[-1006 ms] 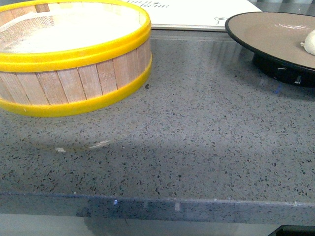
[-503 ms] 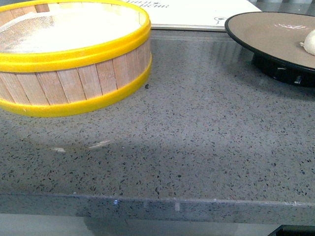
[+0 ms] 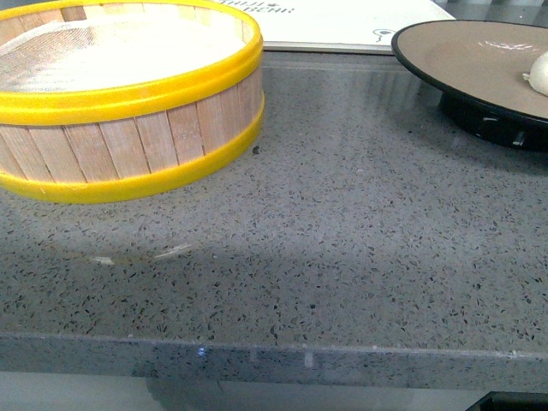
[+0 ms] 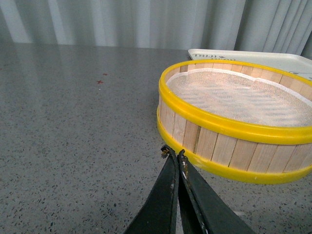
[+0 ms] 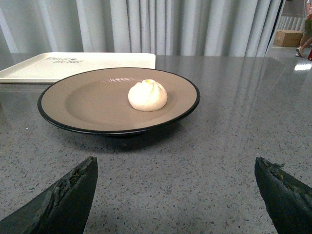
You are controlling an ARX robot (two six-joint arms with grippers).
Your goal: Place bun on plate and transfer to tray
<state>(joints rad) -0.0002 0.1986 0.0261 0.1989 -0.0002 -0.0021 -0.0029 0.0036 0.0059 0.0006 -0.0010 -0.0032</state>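
Observation:
The off-white bun [image 5: 147, 95] sits on the grey-brown plate [image 5: 87, 100], a little off its middle; in the front view the bun [image 3: 539, 75] shows at the right edge on the plate [image 3: 462, 51]. The cream tray [image 5: 63, 66] lies behind the plate, and also shows in the front view [image 3: 342, 21] and the left wrist view [image 4: 253, 57]. My right gripper [image 5: 175, 168] is open and empty, low over the counter, short of the plate. My left gripper [image 4: 174, 153] is shut and empty, beside the steamer basket's wall. Neither gripper shows in the front view.
A yellow-rimmed wooden steamer basket [image 3: 128, 137] lined with white mesh cloth stands at the left, and shows in the left wrist view [image 4: 234, 141]. The grey speckled counter [image 3: 342, 248] ends at a front edge. Curtains hang behind.

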